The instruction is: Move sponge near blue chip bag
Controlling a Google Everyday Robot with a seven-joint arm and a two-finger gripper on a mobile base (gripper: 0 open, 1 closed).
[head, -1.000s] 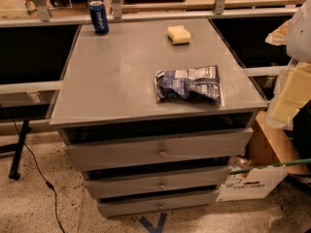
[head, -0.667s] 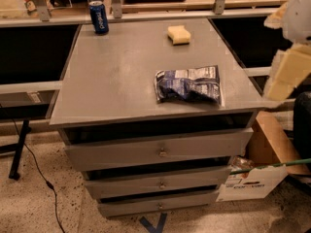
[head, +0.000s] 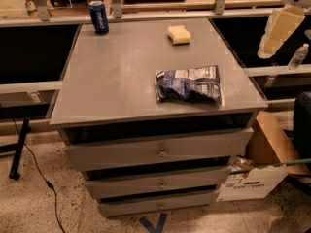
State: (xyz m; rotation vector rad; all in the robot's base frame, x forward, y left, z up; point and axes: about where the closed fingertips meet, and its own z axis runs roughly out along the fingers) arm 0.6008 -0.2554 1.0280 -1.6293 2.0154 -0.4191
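Note:
The pale yellow sponge (head: 179, 34) lies flat near the far edge of the grey cabinet top (head: 116, 76), right of centre. The wrinkly blue and white chip bag (head: 188, 85) lies near the front right of the top, well apart from the sponge. My gripper (head: 278, 32), with cream-coloured fingers, hangs in the air at the upper right, beyond the cabinet's right edge, level with the sponge and far to its right. It holds nothing that I can see.
An upright blue soda can (head: 99, 17) stands at the far left corner of the top. The cabinet has three drawers (head: 160, 152) below. A cardboard box (head: 262, 169) sits on the floor at the right. A plastic bottle (head: 297, 57) stands on the right.
My gripper has risen and moved up along the right side, from beside the cabinet's front right corner to level with the sponge. The sponge, bag and can have not moved.

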